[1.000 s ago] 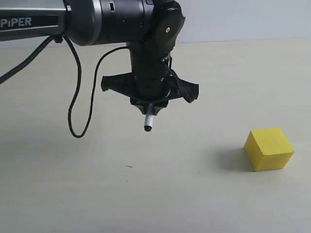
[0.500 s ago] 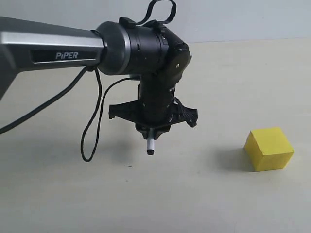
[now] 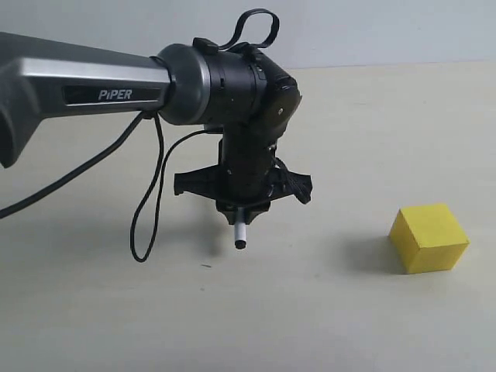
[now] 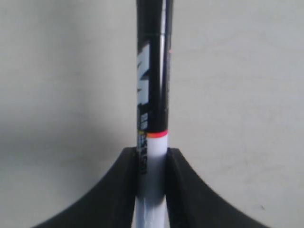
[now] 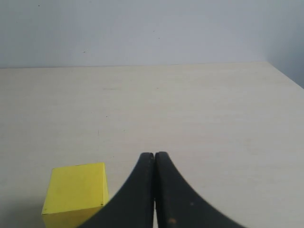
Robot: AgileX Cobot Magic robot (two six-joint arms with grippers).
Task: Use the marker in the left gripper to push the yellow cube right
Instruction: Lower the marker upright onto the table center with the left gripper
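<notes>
The left gripper point(image 3: 242, 208) is clamped on the marker point(image 3: 240, 234), which points down, its tip seemingly just above the table point(image 3: 364, 124). The yellow cube point(image 3: 428, 237) sits well apart to its right. The right gripper point(image 5: 154, 159) has its fingers pressed together.

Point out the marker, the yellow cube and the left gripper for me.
marker point(image 3: 240, 235), exterior view, white end below the fingers.
yellow cube point(image 3: 430, 226), exterior view, top face.
left gripper point(image 3: 242, 212), exterior view, midway between fingertips.
</notes>
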